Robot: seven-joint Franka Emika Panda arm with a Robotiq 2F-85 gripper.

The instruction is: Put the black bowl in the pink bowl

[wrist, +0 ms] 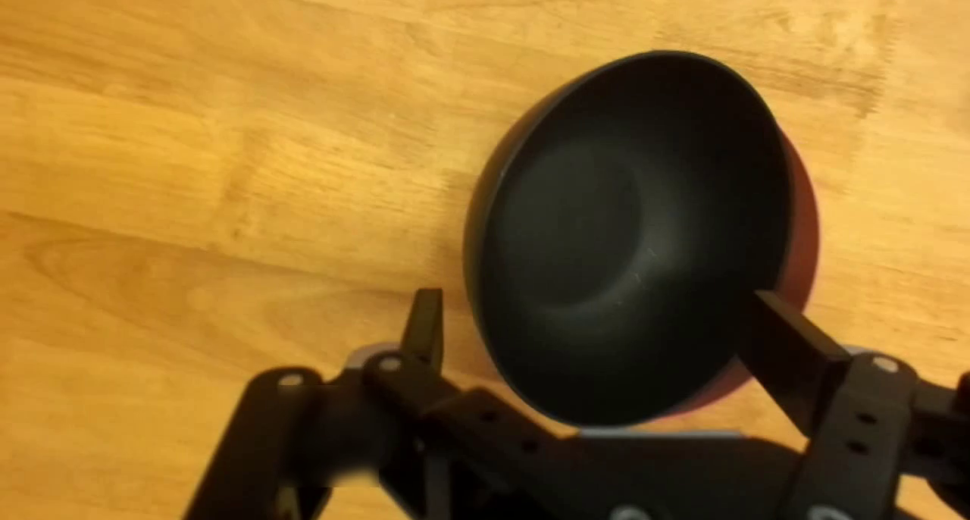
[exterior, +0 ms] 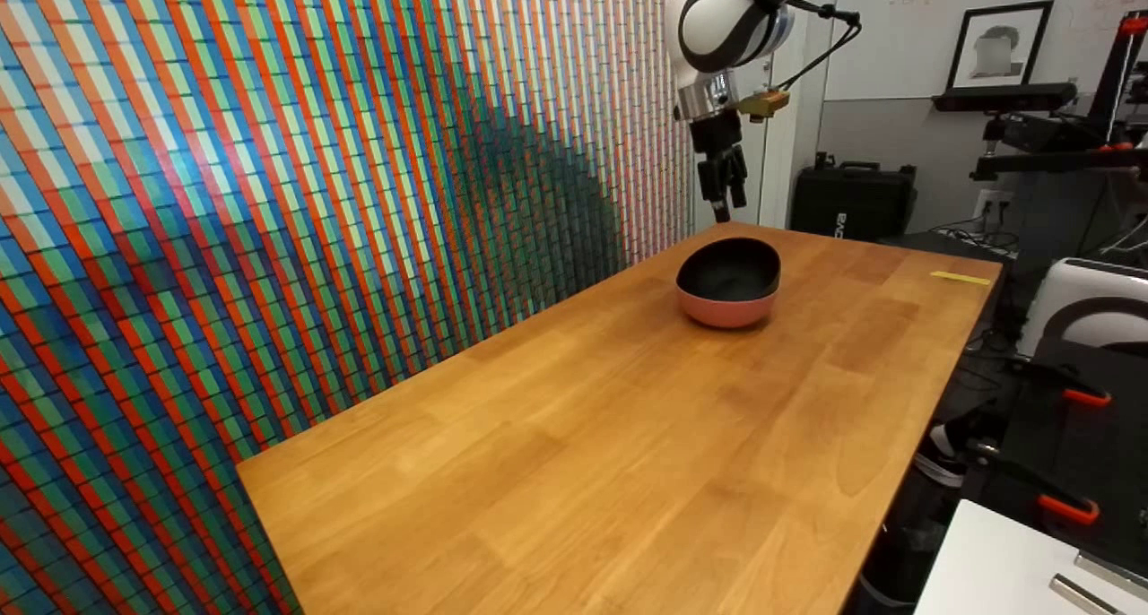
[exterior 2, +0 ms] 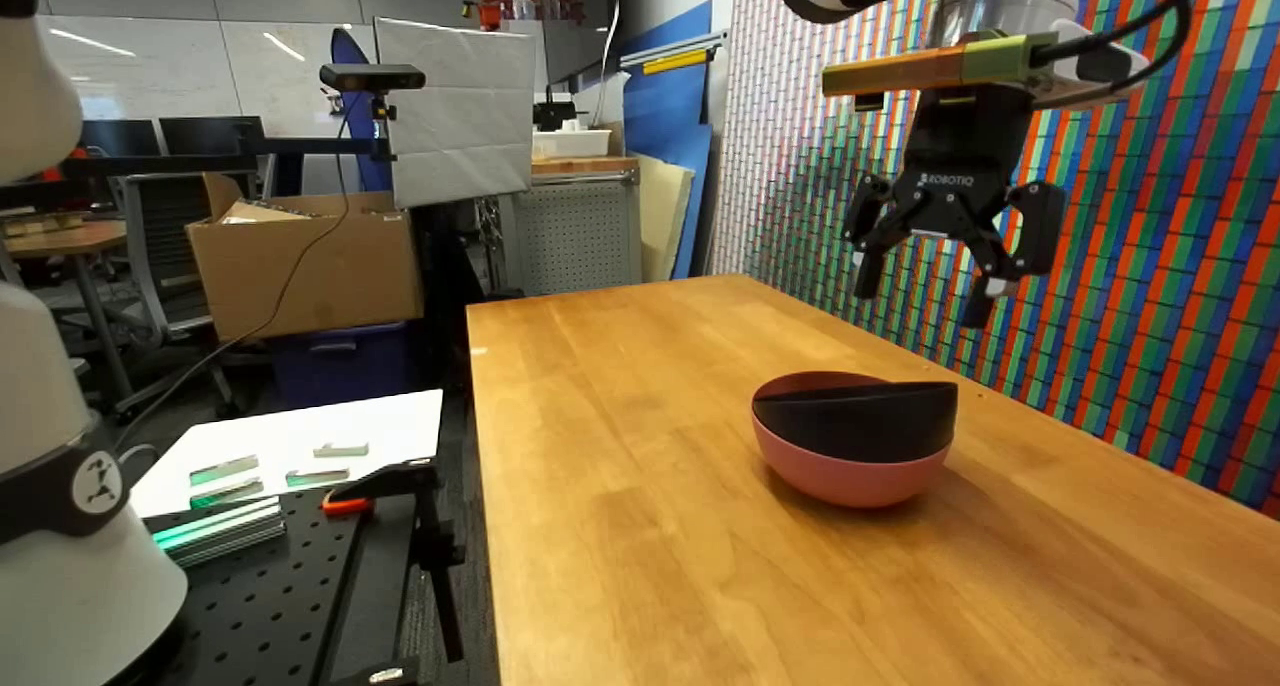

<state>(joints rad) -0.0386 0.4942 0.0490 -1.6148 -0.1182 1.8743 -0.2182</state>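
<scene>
The black bowl (exterior: pixel 728 270) is sitting inside the pink bowl (exterior 2: pixel 855 481), and oh, it is leaning: one side of its rim is riding high over the pink bowl's edge, the opposite side is dipping down near it, and a crescent of pink is peeking out past the black in the wrist view. The wooden table (exterior: pixel 556 472) is carrying the pair. Above the pink bowl the gripper (exterior 2: pixel 922 294) is hanging clear, touching neither bowl, its fingers (wrist: pixel 796 353) standing wide apart and holding nothing. Now here's what everything is turning on: the black bowl is lying below those fingers, and in the wrist view its middle is showing a little beyond the line joining them, so I'm judging they aren't hanging squarely over the pink bowl's centre. The bowl being round, no long axis is guiding a grip; the lean is what is counting. I'm reckoning the putting-in is as good as done, and the next move is probably calling for a clean lift away from the pink bowl, or a light press on the raised rim if a level nest is wanted; a clumsy touch could be tipping the black bowl.
</scene>
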